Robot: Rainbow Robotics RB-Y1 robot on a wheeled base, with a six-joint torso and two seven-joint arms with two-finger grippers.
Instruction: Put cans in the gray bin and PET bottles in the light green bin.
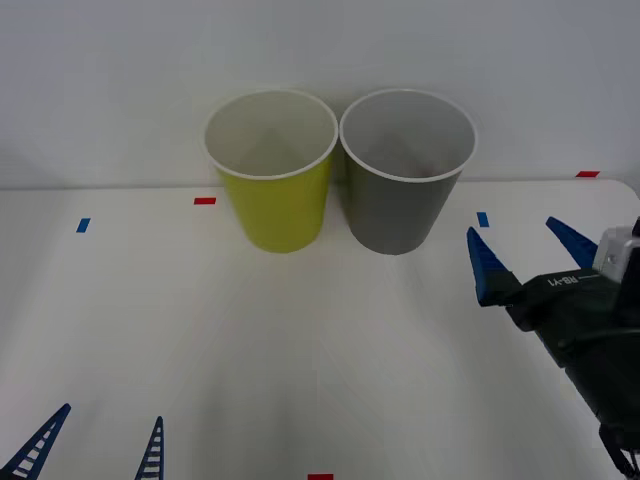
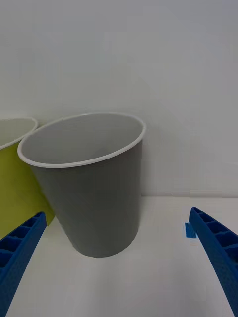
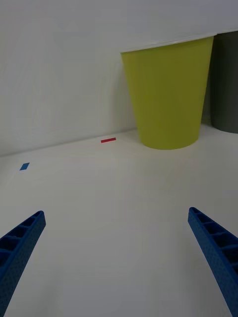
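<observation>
We see the gray bin (image 1: 407, 170) at one o'clock on the surface (image 1: 250, 350), touching the light green bin (image 1: 271, 170) at eleven; our right gripper (image 1: 530, 245) hovers at three, fingers wide, holding nothing; our left gripper (image 1: 95, 445) waits at seven, fingers wide.

The right gripper (image 1: 528, 248) is raised at the robot's right side, its two blue ribbed fingers spread wide apart and holding nothing, with the dark wrist and arm running back toward the near right corner. The left gripper (image 1: 98, 440) sits low at the near left edge, its fingers also parted and empty, tips pointing forward.
</observation>
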